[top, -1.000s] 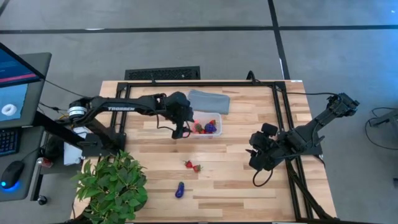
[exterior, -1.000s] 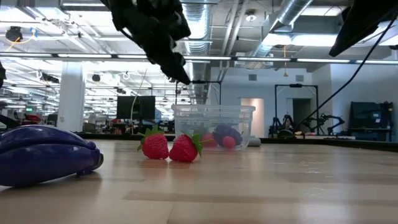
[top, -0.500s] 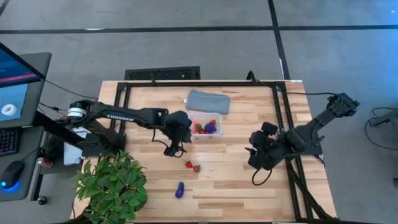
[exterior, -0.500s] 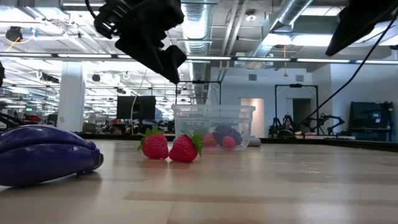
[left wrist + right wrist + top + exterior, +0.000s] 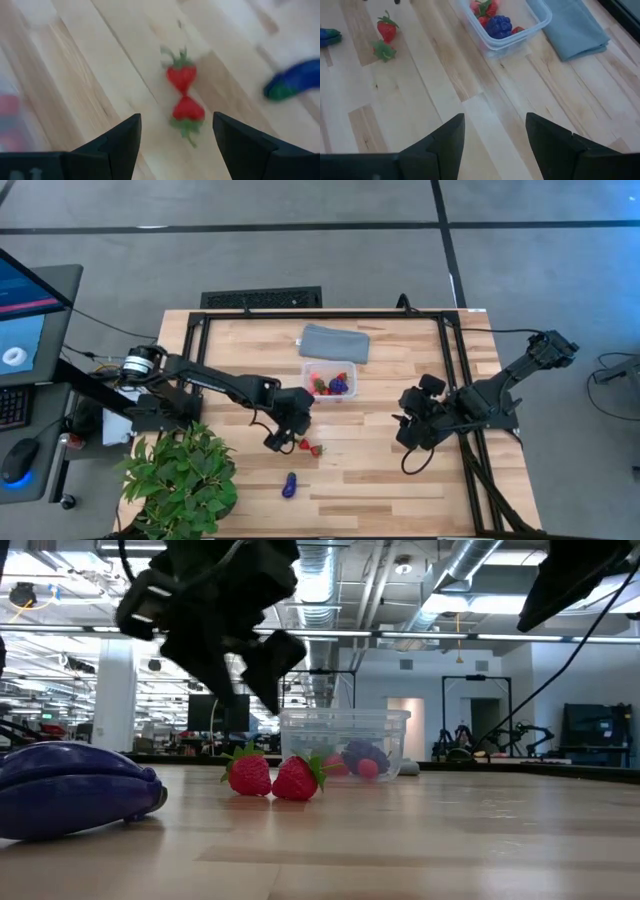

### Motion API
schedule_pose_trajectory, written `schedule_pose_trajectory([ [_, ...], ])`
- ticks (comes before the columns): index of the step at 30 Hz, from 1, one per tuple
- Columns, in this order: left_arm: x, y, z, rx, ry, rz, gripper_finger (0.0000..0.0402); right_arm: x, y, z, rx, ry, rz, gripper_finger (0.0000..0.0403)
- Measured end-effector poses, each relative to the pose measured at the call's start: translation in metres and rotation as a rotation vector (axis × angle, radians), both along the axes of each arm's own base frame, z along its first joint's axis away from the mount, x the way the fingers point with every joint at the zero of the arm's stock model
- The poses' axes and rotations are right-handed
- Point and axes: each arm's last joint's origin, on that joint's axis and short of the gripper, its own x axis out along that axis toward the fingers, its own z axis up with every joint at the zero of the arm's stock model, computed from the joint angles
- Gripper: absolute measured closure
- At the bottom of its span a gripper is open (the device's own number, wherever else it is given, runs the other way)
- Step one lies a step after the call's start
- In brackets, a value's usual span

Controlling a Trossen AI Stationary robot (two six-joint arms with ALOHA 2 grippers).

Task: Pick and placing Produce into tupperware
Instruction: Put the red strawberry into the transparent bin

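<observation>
Nearest the low camera, at lower left of the frame, lay a dark purple piece [image 5: 75, 785] on the counter [image 5: 420, 840]; in the high view it sat at lower centre, below the other loose produce. Behind it stood two strawberries [image 5: 273, 776], side by side and touching, just in front of the tupperware [image 5: 343, 745]; the left wrist view showed the pair tip to tip between the spread fingers. The left gripper [image 5: 281, 440], jaws spread and holding nothing, hovered just left of the strawberries in the high view; a second earlier it had stood at the left edge of the tupperware, in the middle of the frame, and had since swung down and away from it toward the loose fruit; this suggested that a drop-off was finished and the next pick was being lined up. The tupperware held several red fruits and a dark purple one [image 5: 499, 25]. Beyond it, toward upper centre, lay a grey-blue pad [image 5: 335, 342]. The right gripper [image 5: 408, 430], jaws also spread and empty, waited at right of centre, unchanged. A leafy plant [image 5: 180, 480] filled the lower left. Three pieces remained on the counter.
</observation>
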Motion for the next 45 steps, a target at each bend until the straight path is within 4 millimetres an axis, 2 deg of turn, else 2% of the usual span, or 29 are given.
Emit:
schedule_pose_trajectory([
  [13,0.008,-0.012,-0.026,0.008,0.075,-0.058,0.0166,0.003,0.003,0.001,0.024,-0.034,0.004,0.0168],
  [29,0.012,-0.015,-0.025,0.025,0.031,-0.049,0.0166,0.003,0.003,0.002,0.028,-0.04,0.004,0.0168],
  [45,0.02,-0.017,-0.048,0.011,0.084,-0.05,0.0166,0.004,0.004,0.002,0.035,-0.049,0.005,0.0168],
])
